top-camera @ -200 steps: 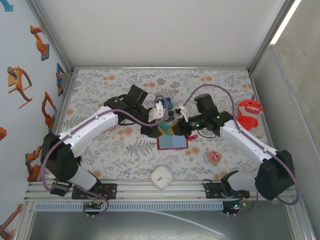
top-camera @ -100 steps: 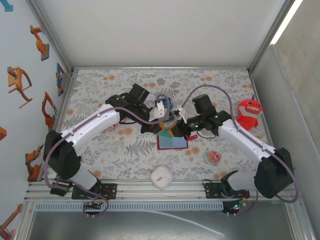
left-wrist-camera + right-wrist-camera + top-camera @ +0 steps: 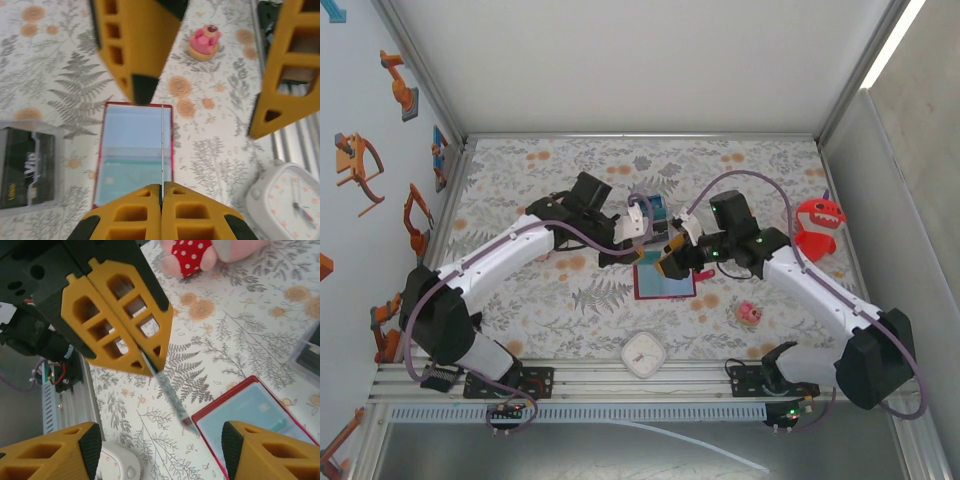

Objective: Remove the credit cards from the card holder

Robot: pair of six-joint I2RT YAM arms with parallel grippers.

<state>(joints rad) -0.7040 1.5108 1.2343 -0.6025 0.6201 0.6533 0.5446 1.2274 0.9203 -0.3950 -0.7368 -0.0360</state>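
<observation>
Over card holder [image 3: 131, 125], left gripper [image 3: 148, 361] pinching card [image 3: 171, 391]

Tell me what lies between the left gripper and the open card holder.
A thin teal credit card, pinched by the left gripper, slants toward a corner of the card holder, edge-on in the right wrist view.

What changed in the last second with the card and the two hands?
The left hand closed on the credit card, and the right hand let go of it, its fingers now spread apart. The card holder stayed lying open where it was, and the white clock did not move.
</observation>
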